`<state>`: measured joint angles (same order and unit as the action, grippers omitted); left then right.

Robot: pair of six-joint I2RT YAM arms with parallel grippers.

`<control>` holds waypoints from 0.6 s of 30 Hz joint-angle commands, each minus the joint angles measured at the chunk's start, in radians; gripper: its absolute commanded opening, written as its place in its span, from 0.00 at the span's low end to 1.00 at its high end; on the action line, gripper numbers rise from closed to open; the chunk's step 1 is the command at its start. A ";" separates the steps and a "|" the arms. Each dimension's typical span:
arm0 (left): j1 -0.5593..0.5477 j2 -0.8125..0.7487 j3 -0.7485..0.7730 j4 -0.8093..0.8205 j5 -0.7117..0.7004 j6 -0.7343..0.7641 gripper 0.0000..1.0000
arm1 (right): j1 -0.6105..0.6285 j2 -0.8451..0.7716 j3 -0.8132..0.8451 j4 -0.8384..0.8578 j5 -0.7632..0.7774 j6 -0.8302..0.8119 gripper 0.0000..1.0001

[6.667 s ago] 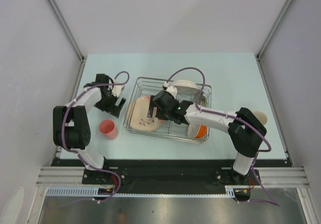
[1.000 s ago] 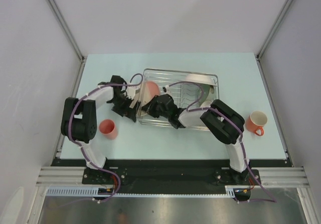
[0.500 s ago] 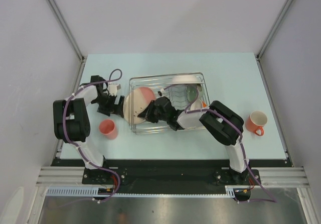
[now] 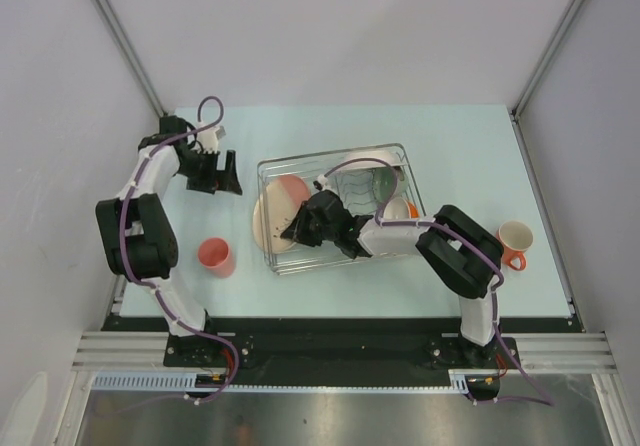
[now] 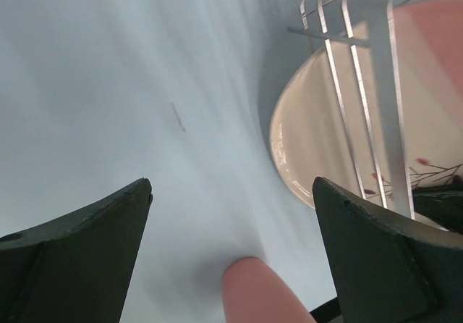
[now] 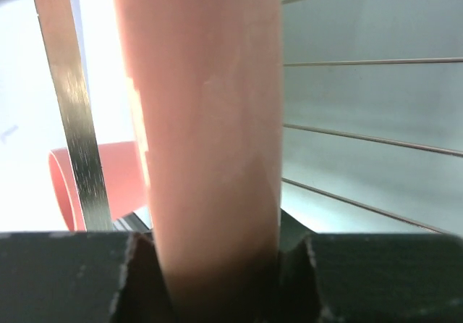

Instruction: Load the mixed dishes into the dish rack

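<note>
Coral cup (image 4: 215,256) sits nearest me on the desk (image 4: 330,288), apart from both arms. My right gripper (image 4: 299,229): jaws pinching the plate (image 4: 270,211) rim at the dish rack (image 4: 400,152) left end. Farther back, left gripper (image 4: 229,173): jaws spread, open desk between it and the rack edge.

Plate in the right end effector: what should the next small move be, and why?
Probably tip the plate more upright and lower it into the left end of the dish rack. The right end effector grips its rim, and the plate leans tilted at that end, apparently not yet seated.
</note>
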<state>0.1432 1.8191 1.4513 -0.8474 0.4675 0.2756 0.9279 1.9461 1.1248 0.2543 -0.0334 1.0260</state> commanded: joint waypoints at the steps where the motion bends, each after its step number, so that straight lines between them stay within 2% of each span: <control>1: -0.086 -0.058 0.029 -0.053 0.108 -0.073 1.00 | -0.001 -0.032 -0.008 -0.153 0.060 -0.190 0.00; 3: -0.132 -0.073 0.023 -0.039 0.083 -0.085 1.00 | -0.003 -0.019 -0.008 -0.144 0.053 -0.182 0.00; 4: -0.193 -0.075 0.023 -0.032 0.070 -0.088 1.00 | -0.001 -0.016 -0.008 -0.139 0.046 -0.173 0.00; 7: -0.237 -0.066 0.027 -0.047 0.079 -0.098 1.00 | 0.000 -0.004 -0.008 -0.142 0.044 -0.168 0.00; 18: -0.246 -0.086 0.024 -0.047 0.080 -0.092 1.00 | -0.001 -0.004 -0.008 -0.142 0.044 -0.187 0.00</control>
<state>-0.0700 1.7988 1.4563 -0.9028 0.4480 0.2249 0.9173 1.9297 1.1244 0.2142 -0.0307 1.0073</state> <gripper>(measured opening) 0.995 0.229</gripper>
